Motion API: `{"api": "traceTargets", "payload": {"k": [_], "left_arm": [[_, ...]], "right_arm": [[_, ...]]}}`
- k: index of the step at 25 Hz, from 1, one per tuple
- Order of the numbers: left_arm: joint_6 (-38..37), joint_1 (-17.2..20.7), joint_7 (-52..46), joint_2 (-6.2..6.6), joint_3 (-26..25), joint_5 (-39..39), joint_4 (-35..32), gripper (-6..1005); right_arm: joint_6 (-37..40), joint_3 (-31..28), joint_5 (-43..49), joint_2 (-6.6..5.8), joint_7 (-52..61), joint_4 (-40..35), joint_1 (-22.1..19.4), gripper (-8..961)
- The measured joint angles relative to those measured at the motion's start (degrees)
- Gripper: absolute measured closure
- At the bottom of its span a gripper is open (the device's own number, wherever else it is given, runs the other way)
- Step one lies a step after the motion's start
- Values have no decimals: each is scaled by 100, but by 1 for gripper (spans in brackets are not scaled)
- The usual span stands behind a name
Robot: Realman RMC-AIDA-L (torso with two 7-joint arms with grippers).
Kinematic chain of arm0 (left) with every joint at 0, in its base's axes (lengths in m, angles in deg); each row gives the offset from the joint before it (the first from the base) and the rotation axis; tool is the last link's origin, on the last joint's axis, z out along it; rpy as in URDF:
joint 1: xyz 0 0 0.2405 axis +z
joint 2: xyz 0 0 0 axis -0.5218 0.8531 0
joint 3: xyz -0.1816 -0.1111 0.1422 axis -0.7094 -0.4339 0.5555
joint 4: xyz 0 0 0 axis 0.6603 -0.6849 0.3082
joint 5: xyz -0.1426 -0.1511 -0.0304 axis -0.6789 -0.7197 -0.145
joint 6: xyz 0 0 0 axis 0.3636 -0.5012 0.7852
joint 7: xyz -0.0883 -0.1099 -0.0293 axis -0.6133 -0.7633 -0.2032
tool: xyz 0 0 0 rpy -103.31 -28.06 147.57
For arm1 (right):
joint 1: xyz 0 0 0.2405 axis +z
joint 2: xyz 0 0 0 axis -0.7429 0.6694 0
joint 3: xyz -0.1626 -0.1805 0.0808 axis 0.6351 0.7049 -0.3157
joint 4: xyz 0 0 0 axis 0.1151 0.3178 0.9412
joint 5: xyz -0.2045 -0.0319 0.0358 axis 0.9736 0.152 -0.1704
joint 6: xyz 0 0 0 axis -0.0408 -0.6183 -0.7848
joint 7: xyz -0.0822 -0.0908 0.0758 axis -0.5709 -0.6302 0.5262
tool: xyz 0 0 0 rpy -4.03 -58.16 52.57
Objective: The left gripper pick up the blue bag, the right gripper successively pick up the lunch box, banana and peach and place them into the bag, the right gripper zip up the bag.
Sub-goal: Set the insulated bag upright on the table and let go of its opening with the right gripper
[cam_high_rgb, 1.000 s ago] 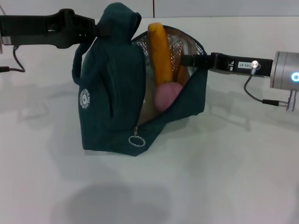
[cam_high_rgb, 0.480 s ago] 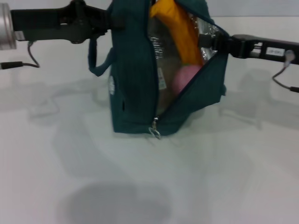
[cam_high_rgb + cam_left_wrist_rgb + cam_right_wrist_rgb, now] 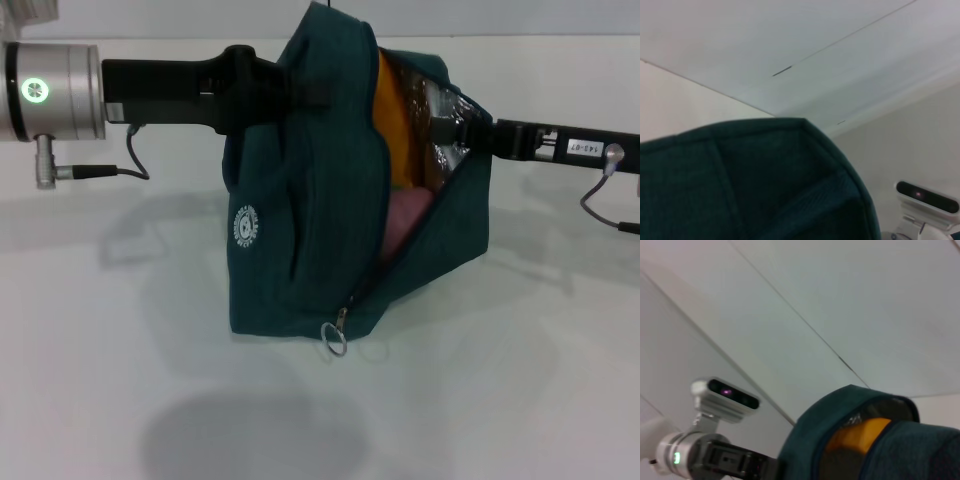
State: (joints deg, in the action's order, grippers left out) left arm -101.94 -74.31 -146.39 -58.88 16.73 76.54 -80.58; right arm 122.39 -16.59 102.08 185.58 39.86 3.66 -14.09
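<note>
The blue bag (image 3: 300, 230) stands mid-table with its side opening facing right and foil lining showing. My left gripper (image 3: 312, 92) reaches in from the left and is shut on the bag's top fabric, which also fills the left wrist view (image 3: 755, 185). At the far edge of the opening, my right gripper (image 3: 456, 130) pinches the rim. Inside are the orange-yellow banana (image 3: 395, 135), upright, and the pink peach (image 3: 405, 225) below it. The zip's ring pull (image 3: 335, 340) hangs at the bag's bottom corner. The lunch box is hidden. The right wrist view shows the bag (image 3: 920, 450) and banana (image 3: 862, 432).
The white table (image 3: 520, 400) surrounds the bag. Cables hang off both arms, at the left cuff (image 3: 130, 165) and at the right edge (image 3: 605, 205). The right wrist view shows the left arm (image 3: 715, 457) and its wrist camera (image 3: 727, 395).
The bag has shifted right and turned, so its white logo faces me again. The left arm has followed, bringing its silver cuff into view. The right gripper has drawn back rightwards, staying on the rim.
</note>
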Motion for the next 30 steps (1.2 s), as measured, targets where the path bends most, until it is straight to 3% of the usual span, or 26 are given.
{"api": "traceTargets", "payload": {"k": [9,22,30], "left_arm": [[387,48,33,-38,156,207,6,968],[660,39,62,-74,281,301,6,968],[613,47,31,-74,282,95,6,968]], "right_arm": [[-337,4,22,-60,-84,170,102,891],[-418,1,71,-6,-83,185,231,896],[41,-236,21,-26,40,-91,323,896]]}}
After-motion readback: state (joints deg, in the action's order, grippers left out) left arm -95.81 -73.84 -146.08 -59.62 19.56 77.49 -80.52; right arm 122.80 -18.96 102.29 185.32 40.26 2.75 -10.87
